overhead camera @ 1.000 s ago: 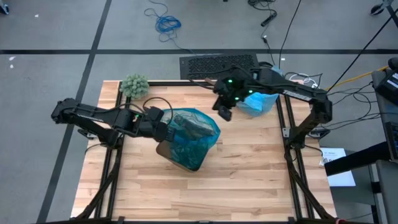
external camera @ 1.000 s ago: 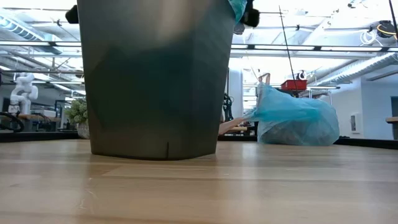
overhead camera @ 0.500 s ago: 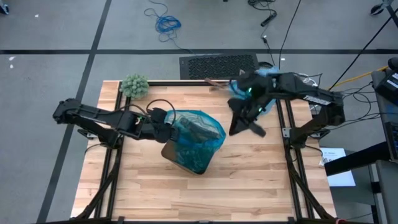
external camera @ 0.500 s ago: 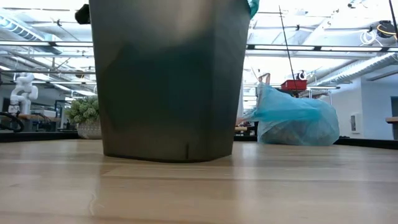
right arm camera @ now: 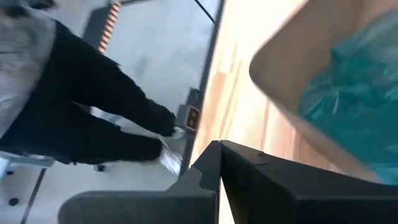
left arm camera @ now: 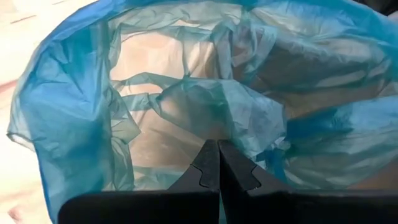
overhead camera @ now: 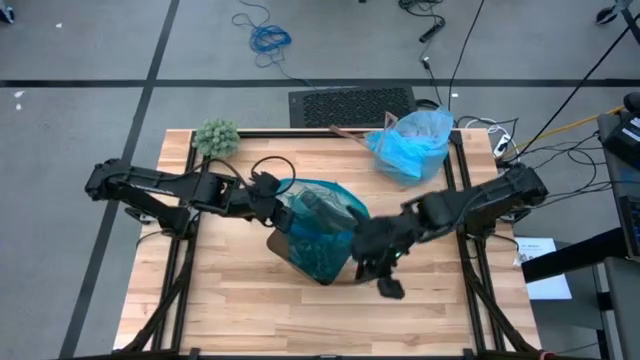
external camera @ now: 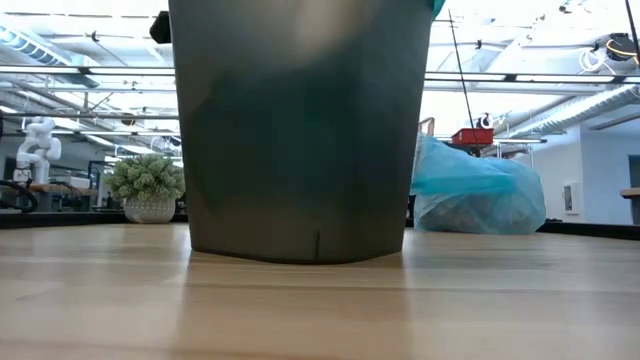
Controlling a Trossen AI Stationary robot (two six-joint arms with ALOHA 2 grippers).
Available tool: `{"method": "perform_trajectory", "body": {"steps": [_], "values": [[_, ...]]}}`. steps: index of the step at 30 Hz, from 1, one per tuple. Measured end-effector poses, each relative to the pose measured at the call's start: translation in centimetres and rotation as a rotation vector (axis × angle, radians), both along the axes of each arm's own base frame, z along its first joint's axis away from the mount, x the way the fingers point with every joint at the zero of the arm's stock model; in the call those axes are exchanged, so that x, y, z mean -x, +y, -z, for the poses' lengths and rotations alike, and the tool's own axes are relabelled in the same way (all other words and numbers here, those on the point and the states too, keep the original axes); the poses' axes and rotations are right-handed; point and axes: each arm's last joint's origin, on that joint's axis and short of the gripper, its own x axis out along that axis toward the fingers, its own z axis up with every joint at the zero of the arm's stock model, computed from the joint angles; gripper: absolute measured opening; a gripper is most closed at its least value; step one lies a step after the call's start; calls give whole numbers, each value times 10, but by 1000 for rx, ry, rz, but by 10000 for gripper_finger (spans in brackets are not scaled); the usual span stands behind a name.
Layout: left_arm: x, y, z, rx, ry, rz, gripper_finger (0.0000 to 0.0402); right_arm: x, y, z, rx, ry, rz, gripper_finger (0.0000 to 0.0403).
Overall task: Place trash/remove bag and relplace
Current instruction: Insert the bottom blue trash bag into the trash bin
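Observation:
A dark bin point(external camera: 300, 130) lined with a teal plastic liner point(overhead camera: 318, 222) stands upright at the table's middle. My left gripper point(overhead camera: 283, 198) reaches in over the bin's left rim, shut, its tips at the liner point(left arm camera: 186, 106). My right gripper point(overhead camera: 385, 283) hangs by the bin's near right side, shut point(right arm camera: 219, 149), with nothing between its fingers. The light-blue bag point(overhead camera: 410, 145), bulging, sits on the table's far right corner point(external camera: 475, 195). The trash is hidden. My left gripper's shut fingertips point(left arm camera: 208, 163) meet the liner's crumpled film point(left arm camera: 214, 134) just inside the bin's left rim, coming slanting down from the table's left. Whether any film is pinched between them I cannot tell. The bin stands on its base on the table.
A green fuzzy plant point(overhead camera: 216, 136) in a white pot stands at the far left corner. A keyboard point(overhead camera: 350, 103) lies on the floor beyond the far edge. A person in dark trousers point(right arm camera: 81, 106) stands off the table. Bare wood point(overhead camera: 250, 310) lies along the near edge.
My right gripper has swung fast from beside the light-blue bag at the far edge toward the near edge, ending at the bin's near right side. My left gripper has gone a little toward the right edge, and the bin has slid right along the table with it.

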Motion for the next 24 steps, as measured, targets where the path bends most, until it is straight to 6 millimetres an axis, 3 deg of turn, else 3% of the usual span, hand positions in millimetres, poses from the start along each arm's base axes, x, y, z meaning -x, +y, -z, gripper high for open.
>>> {"method": "perform_trajectory", "body": {"steps": [4,10,24], "values": [[0,-1,0,-3,3,11,0,-13,13,24,54,78,34,0],[3,-8,2,38,15,-24,0,-28,11,50,154,163,73,0],[15,-48,1,68,-68,-139,0,-27,-54,57,401,284,285,0]]}}
